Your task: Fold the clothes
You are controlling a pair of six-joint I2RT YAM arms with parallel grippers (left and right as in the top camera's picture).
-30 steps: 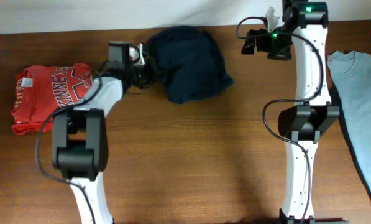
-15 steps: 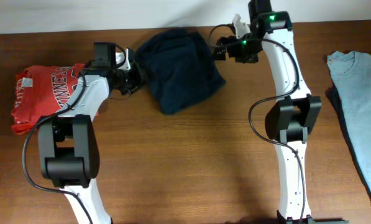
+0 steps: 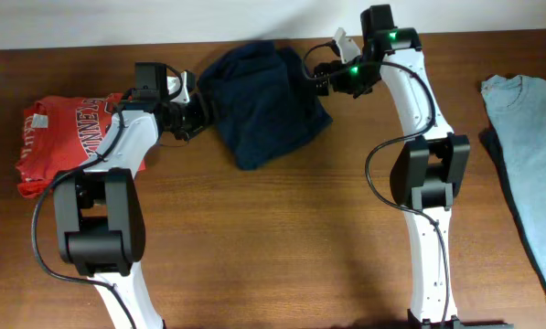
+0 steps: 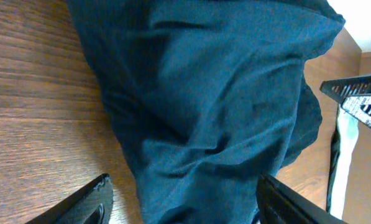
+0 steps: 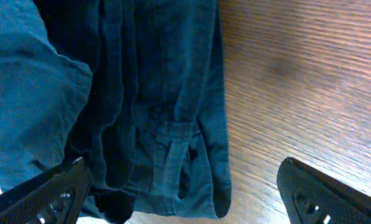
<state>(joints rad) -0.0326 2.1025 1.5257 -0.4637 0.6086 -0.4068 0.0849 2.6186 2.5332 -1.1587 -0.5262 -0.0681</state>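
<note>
The dark navy garment lies bunched at the back middle of the table. My left gripper is at its left edge. In the left wrist view the gripper is open, the navy cloth running between the spread fingers, and the left finger is clear of it. My right gripper is at the garment's upper right edge. It is open over a folded hem. A folded red white-lettered shirt lies at the far left. A pale grey-blue T-shirt lies at the right edge.
The wooden table runs from the garments to the front edge. A white wall strip borders the back. Both arm bases stand on the near half.
My left gripper has opened and let go of the navy garment, which had slid a little left. My right arm has swung left to the garment's right edge, staying open.
</note>
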